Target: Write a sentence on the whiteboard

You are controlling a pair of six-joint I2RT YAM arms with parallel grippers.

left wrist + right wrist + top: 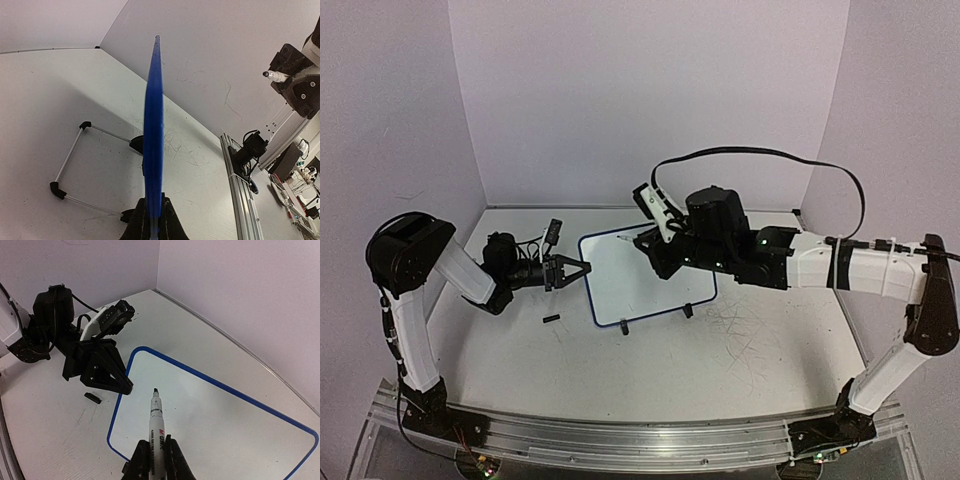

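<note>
Zero words written: left tool (pixel 584 267) clamps the blank whiteboard's (pixel 640 285) nine o'clock edge; right tool (pixel 156 454) clamps a marker (pixel 156 422) aimed at it.

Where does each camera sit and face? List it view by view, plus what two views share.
Top external: above and behind the arms, looking down on table, whiteboard, left arm and right arm.
Left wrist: on the left arm, sighting along the whiteboard's blue rim edge-on; left claw shut on it.
Right wrist: on the right arm, looking down the marker at the whiteboard face; right claw shut on the marker.
Shared: top and right wrist both show the left claw on the whiteboard's rim.
</note>
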